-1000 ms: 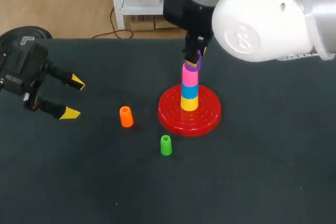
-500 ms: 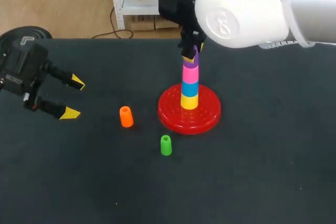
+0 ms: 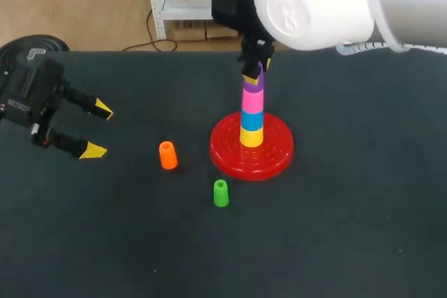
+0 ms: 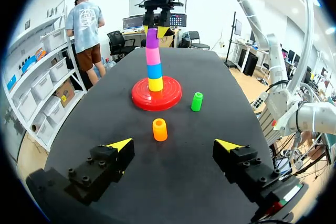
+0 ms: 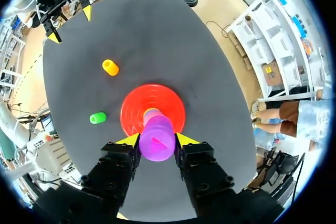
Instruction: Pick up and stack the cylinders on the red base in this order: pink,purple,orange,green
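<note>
On the red base (image 3: 276,155) stands a stack of a yellow, a blue and a pink cylinder (image 3: 252,101). The purple cylinder (image 3: 253,83) sits upright on top of the pink one, with my right gripper (image 3: 254,69) shut on it from above. The right wrist view shows the purple cylinder (image 5: 156,140) between both yellow tips, over the base (image 5: 136,103). The orange cylinder (image 3: 167,155) stands left of the base and the green cylinder (image 3: 221,192) in front of it. My left gripper (image 3: 98,129) is open at the table's left edge, holding nothing.
In the left wrist view the orange cylinder (image 4: 159,129) stands just ahead of the open left gripper (image 4: 176,144), with the green cylinder (image 4: 197,101) beyond it beside the red base (image 4: 170,94). Bare dark table surrounds them.
My right arm has shifted slightly left. The purple cylinder, tilted a second ago, now stands straight over the pink one. The left arm has not moved.
</note>
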{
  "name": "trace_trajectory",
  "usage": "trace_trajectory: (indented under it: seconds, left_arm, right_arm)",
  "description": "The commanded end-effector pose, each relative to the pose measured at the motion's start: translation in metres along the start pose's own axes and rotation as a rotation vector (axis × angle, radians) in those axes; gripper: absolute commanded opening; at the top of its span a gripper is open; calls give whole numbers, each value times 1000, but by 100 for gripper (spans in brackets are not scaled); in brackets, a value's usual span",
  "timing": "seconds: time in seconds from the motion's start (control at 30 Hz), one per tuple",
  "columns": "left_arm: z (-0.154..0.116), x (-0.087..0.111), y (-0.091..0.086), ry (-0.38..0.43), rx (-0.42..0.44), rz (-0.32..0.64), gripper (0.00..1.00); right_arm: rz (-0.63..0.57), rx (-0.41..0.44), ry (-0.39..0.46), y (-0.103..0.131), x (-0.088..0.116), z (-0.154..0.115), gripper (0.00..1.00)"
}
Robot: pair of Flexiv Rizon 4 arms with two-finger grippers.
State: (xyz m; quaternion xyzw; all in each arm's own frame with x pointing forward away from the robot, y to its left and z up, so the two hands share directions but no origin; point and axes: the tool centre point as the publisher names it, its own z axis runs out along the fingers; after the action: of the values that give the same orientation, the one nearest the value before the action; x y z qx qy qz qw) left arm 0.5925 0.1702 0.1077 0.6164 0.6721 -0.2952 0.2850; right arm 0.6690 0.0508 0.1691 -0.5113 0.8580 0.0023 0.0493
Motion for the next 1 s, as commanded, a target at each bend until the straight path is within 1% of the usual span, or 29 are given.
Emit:
trace_trajectory:
  seconds: [0.03, 0.13, 0.6, 1.0]
  left_arm:
    - [0, 1, 0, -2, 0, 3, 100]
    - [0, 1, 0, -2, 0, 3, 100]
    - [0, 1, 0, -2, 0, 3, 100]
    - [0, 1, 0, -2, 0, 3, 100]
  right_arm:
    - [-3, -22, 0, -4, 1, 4, 0]
    - [-7, -41, -4, -5, 1, 5, 0]
    - [-29, -73, 13, -4, 1, 13, 0]
    - [-37, -82, 16, -4, 0, 16, 0]
